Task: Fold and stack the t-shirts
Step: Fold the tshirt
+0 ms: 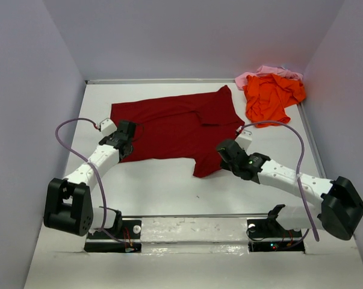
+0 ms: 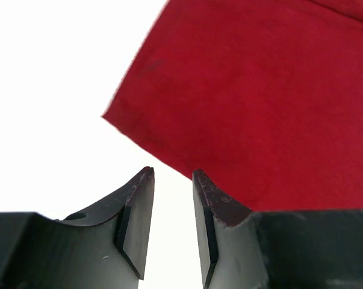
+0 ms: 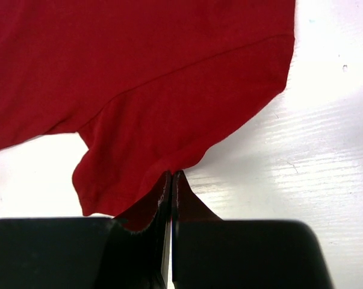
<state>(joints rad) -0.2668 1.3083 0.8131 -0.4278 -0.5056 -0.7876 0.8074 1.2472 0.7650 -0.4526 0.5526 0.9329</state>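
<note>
The dark red t-shirt lies spread out in the middle of the table, one flap reaching toward the near edge. My left gripper hovers at the shirt's left edge. In the left wrist view this gripper is open, with bare table between its fingers and the dark red t-shirt just ahead and to the right. My right gripper is at the near right flap. In the right wrist view it is shut, pinching the hem of the dark red t-shirt. The orange t-shirt and the pink t-shirt lie crumpled at the back right.
White walls close in the table on the left, back and right. The pile of orange and pink cloth fills the back right corner. Purple cables loop off both arms. The arm bases stand at the near edge.
</note>
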